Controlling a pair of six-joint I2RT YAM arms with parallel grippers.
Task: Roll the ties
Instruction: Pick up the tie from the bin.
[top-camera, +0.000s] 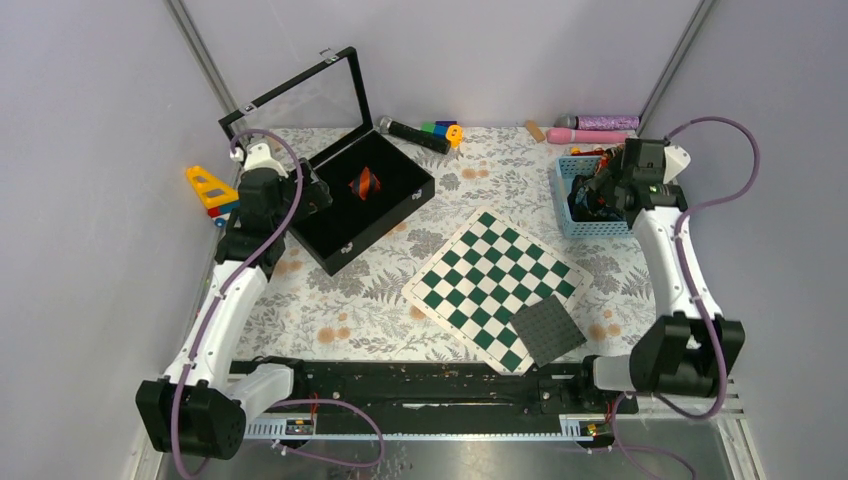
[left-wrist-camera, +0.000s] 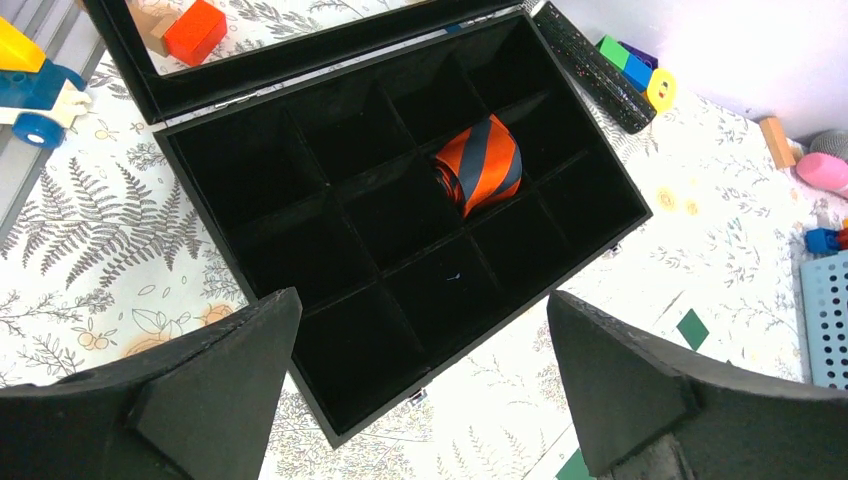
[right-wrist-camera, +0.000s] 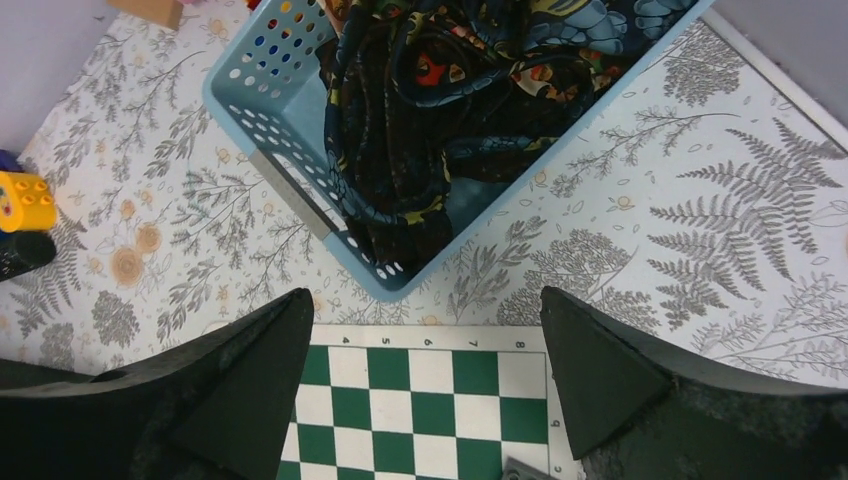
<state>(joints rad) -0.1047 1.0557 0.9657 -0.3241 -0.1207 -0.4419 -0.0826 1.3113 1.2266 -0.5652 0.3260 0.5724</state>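
Note:
One tie (left-wrist-camera: 480, 165), red-orange with dark stripes, lies rolled in a middle compartment of the open black box (left-wrist-camera: 300, 240); from the top view this rolled tie (top-camera: 365, 183) is a small orange spot. Dark floral ties (right-wrist-camera: 450, 90) are heaped loose in the blue perforated basket (right-wrist-camera: 270, 90). My left gripper (left-wrist-camera: 422, 297) hangs open over the box's near corner, nothing between its fingers. The right gripper (right-wrist-camera: 427, 295) is open and empty, above the basket. In the top view it (top-camera: 600, 190) sits over the basket (top-camera: 562, 205).
A green-and-white chequered board (top-camera: 495, 285) lies mid-table with a dark grey square plate (top-camera: 548, 328) on its near corner. The box lid (top-camera: 300, 95) stands up at the back left. A black microphone (top-camera: 412, 134), toy blocks (top-camera: 445, 130), pink items (top-camera: 600, 128) and a toy truck (top-camera: 210, 190) line the edges.

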